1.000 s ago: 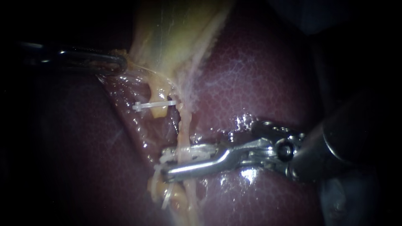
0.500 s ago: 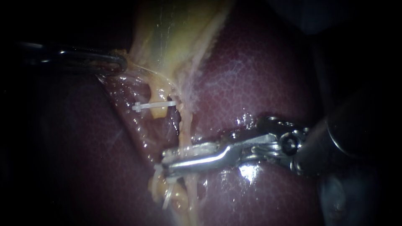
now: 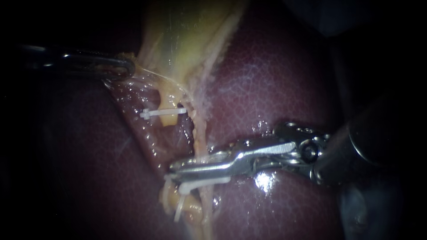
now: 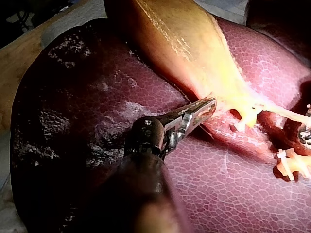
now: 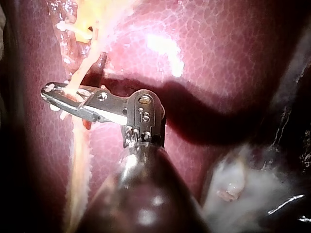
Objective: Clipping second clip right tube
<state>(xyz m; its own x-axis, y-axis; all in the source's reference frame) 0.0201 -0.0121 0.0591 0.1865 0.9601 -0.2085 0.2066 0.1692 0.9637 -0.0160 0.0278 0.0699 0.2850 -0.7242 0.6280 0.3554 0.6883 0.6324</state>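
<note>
- Endoscope view: close over the liver (image 3: pixel 275 80), facing the right tube (image 3: pixel 200 133)
- Left wrist view: behind the left instrument (image 4: pixel 210 106), facing the gallbladder (image 4: pixel 184 43)
- Right wrist view: behind the right instrument (image 5: pixel 51 94), near the tube
- All three share the liver beside that tube

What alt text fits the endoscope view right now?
My right instrument is shut across the pale right tube, a white clip showing just beneath it, over dark red liver. An upper clip sits on the left tube, and my left instrument rests by the yellow gallbladder.
</note>
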